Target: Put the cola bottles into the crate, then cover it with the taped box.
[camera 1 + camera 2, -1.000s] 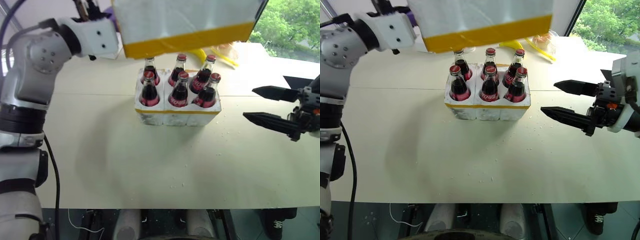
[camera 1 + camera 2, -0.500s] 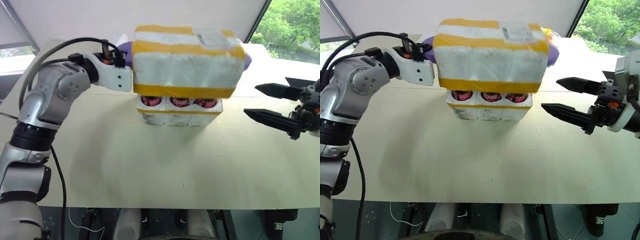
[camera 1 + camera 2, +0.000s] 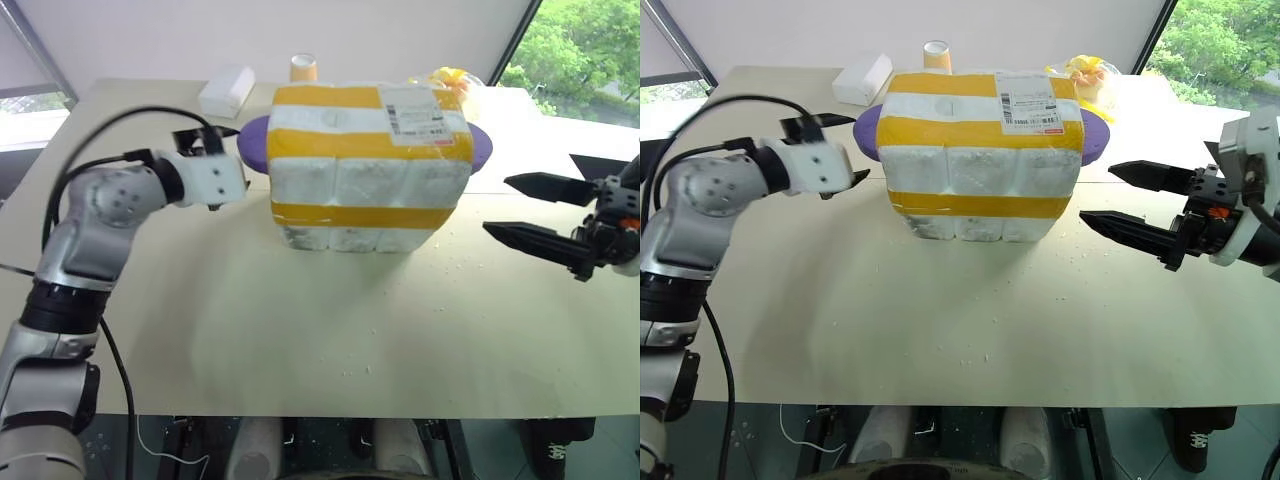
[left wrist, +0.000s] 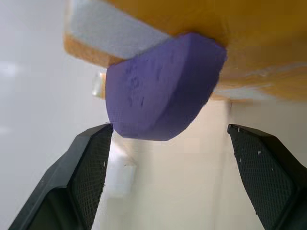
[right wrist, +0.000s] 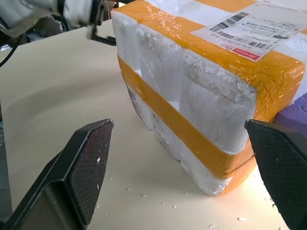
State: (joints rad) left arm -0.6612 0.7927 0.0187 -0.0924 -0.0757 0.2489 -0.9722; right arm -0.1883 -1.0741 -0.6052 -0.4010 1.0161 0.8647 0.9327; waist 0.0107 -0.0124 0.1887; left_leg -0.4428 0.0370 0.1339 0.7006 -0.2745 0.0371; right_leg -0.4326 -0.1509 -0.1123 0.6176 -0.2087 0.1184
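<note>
The taped box, white styrofoam with yellow stripes and a shipping label, stands on the table over the crate, whose white base shows below the lowest yellow band. The cola bottles are hidden under the box. A purple handle juts from the box's left side. My left gripper is open just beside that handle, its fingers apart on either side of it and not touching. My right gripper is open and empty, a short way right of the box, pointing at it.
Behind the box lie a small plain white box, an orange paper cup and a yellow bag. Styrofoam crumbs dot the cream table. The table's front edge runs close to me.
The taped box came down over the crate and hid the bottles. My left gripper let go of the purple handle, opened and drew slightly back. The right gripper stayed put.
</note>
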